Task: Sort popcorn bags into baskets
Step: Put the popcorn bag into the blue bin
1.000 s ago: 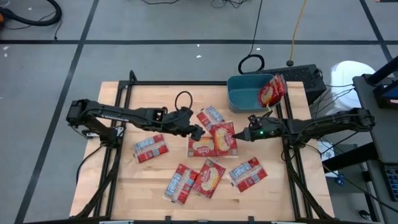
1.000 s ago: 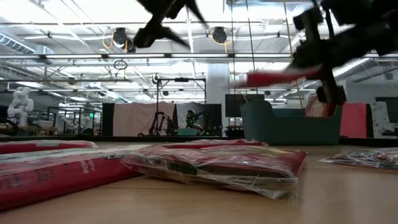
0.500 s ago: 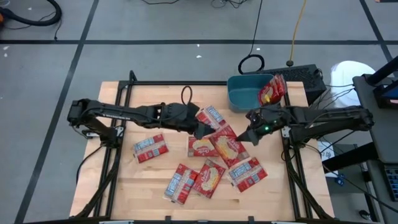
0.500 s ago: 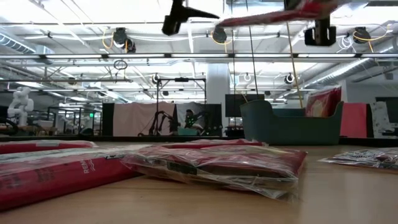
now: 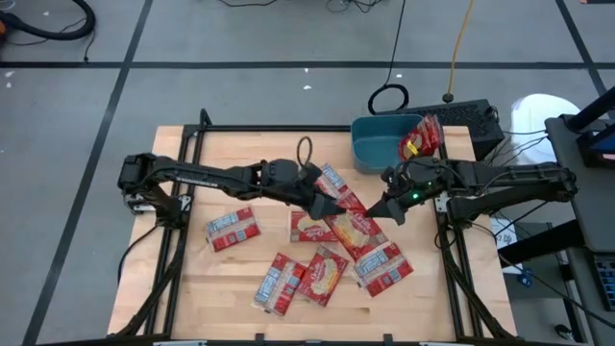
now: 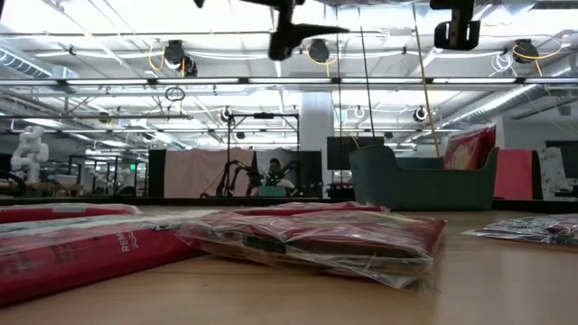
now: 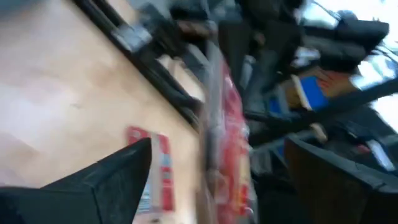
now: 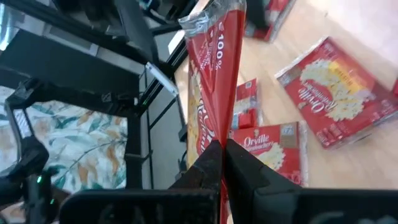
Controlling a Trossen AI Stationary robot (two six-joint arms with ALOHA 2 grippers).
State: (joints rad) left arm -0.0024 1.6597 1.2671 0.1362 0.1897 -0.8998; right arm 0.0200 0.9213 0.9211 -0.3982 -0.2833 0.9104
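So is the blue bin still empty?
No, the teal bin already has one popcorn bag leaning against its right-hand wall in the high view.

The left wrist view is motion-blurred: a red popcorn bag (image 7: 227, 124) shows only as a smear. In the low view, both arms are cut off at twelve o'clock.

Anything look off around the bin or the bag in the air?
One popcorn bag leans over the teal bin's right rim, half out instead of lying inside. The right gripper pinches a lifted bag by its edge, hanging slanted.
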